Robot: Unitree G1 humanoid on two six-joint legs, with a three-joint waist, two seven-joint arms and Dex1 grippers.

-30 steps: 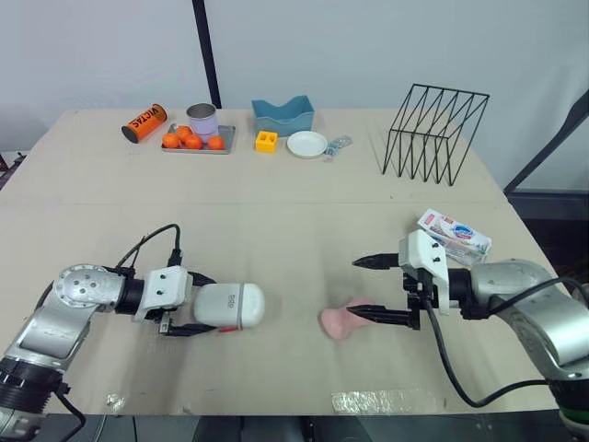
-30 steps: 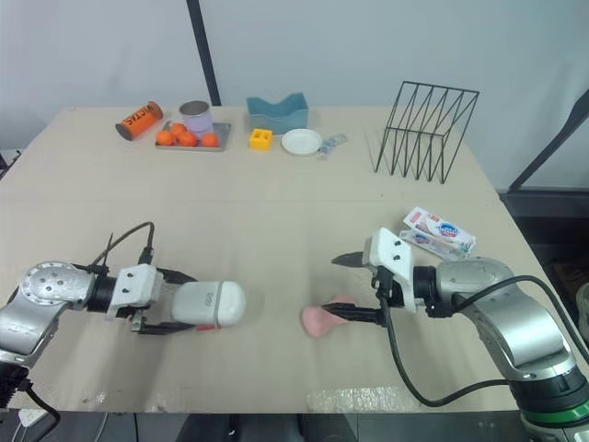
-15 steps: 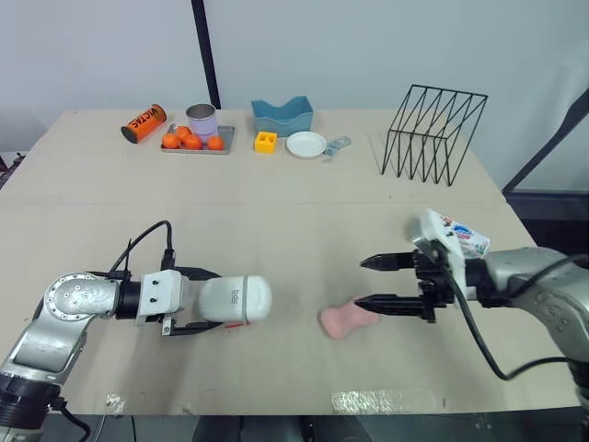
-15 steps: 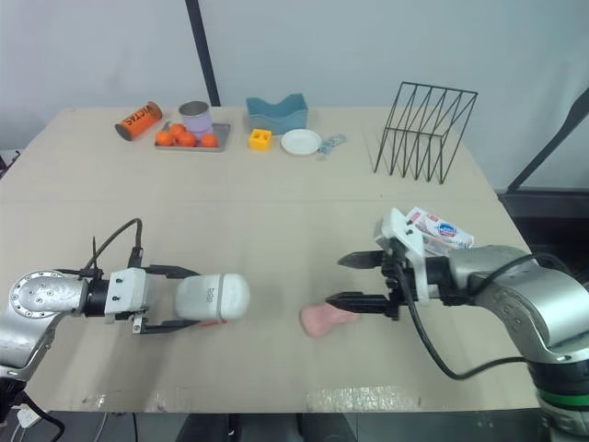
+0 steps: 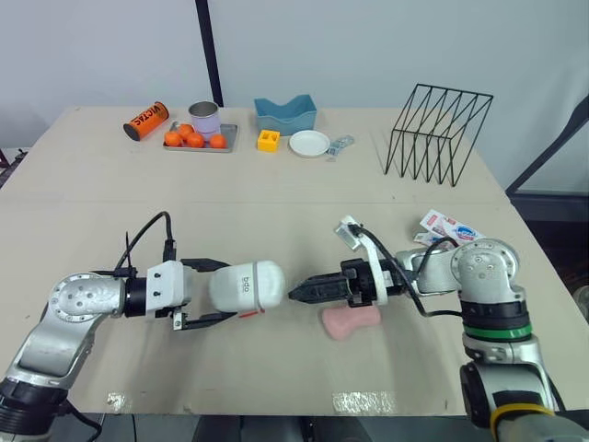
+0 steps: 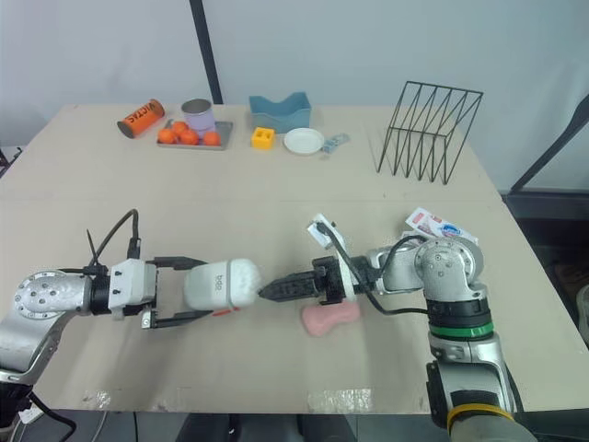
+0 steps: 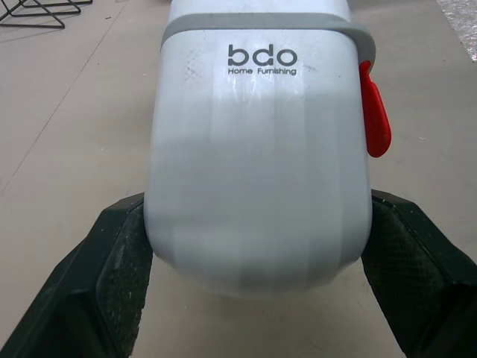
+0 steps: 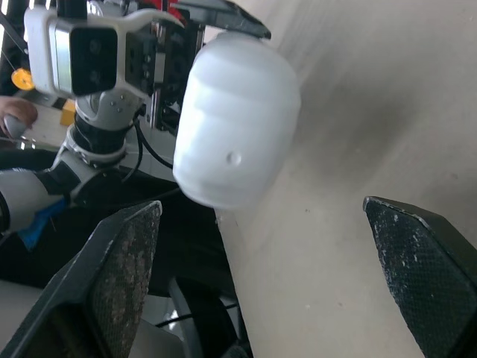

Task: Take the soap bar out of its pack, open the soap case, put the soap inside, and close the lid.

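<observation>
The white soap case [image 7: 257, 149] carries dark lettering on its larger part: "bdo" in large lowercase letters, with "Home Furnishing" in small print just under it. An orange can [image 5: 145, 121] lying on its side at about eleven o'clock on the desk [image 5: 276, 198] reads "VICTAS" in black along its length. The soap pack [image 5: 449, 226], at about three o'clock, bears red and blue print too small to read.
</observation>
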